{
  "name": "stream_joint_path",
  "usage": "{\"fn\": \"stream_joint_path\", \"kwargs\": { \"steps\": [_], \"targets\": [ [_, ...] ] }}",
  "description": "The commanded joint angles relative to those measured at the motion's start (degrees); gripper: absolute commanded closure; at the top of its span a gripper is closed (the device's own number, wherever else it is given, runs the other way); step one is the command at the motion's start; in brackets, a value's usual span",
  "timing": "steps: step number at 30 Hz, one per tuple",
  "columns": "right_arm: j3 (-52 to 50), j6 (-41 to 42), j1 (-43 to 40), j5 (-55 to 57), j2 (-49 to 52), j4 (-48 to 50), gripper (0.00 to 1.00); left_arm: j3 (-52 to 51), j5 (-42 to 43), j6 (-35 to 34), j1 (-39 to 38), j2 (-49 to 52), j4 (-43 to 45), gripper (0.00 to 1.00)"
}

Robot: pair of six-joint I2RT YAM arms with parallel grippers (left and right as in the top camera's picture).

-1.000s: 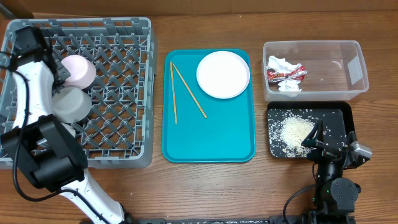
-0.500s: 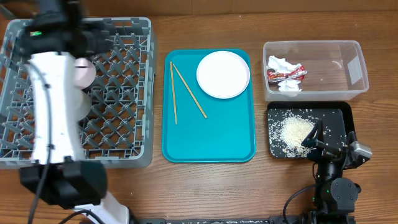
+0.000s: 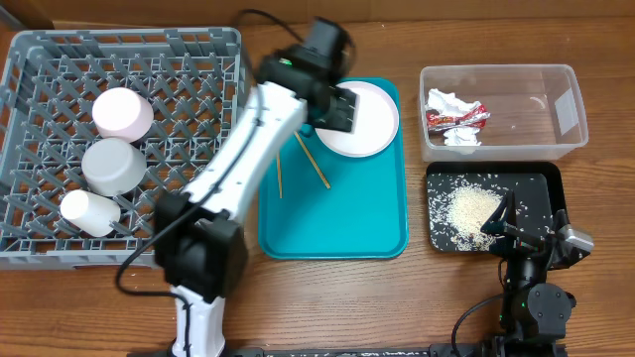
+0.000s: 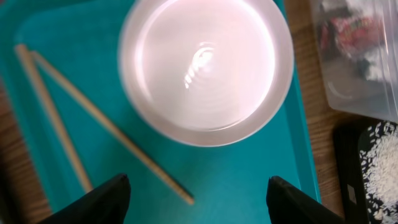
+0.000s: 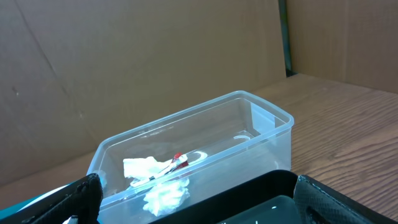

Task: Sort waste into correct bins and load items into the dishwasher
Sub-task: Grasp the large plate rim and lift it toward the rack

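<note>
White plate [image 3: 371, 127] lies flat in the far right corner of the teal serving tray [image 3: 337, 223], which sits on the wooden surface [image 3: 437, 297] between the dish rack [image 3: 129, 38] and the two bins. The left pincer [image 3: 335, 111] hangs over the plate's left edge. In the left wrist view its fingers [image 4: 107, 198] are spread wide apart and hold nothing, with the plate [image 4: 205, 65] directly under the camera. Two wooden chopsticks [image 3: 317, 171] lie on the tray to the left of the plate, close together at their far ends and splayed apart toward the near side.

Inside the grey rack, along its left part, sit a pale pink round dish [image 3: 123, 112], a whitish-grey bowl [image 3: 112, 166] and a small white cup [image 3: 89, 211] lying on its side. The clear tub [image 3: 531, 119] holds a red-and-silver wrapper [image 3: 458, 119] with crumpled tissue [image 3: 448, 101] touching it. Just in front of the tub, the black tray [image 3: 541, 190] carries a heap of rice [image 3: 471, 208] and scattered grains. The right pincer [image 3: 516, 226] is held up at the black tray's near edge, with its fingers set wide apart and empty.
</note>
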Motion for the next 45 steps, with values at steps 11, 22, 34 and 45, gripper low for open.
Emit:
{"fn": "stream_joint_path", "kwargs": {
  "steps": [11, 22, 34, 45],
  "targets": [
    [-0.61, 0.02, -0.44, 0.11, -0.57, 0.39, 0.0, -0.28, -8.59, 38.1, -9.84, 15.47, 4.96, 0.32],
    [-0.61, 0.02, -0.44, 0.11, -0.57, 0.39, 0.0, -0.28, -5.95, 34.53, -9.62, 16.15, 4.35, 0.96],
    [-0.61, 0.02, -0.44, 0.11, -0.57, 0.39, 0.0, 10.27, -6.14, 23.85, -9.62, 11.82, -4.24, 0.96],
    [-0.61, 0.02, -0.44, 0.11, -0.57, 0.39, 0.0, 16.2, -5.62, -2.91, -2.75, -3.15, -8.35, 0.96]
  ]
}}
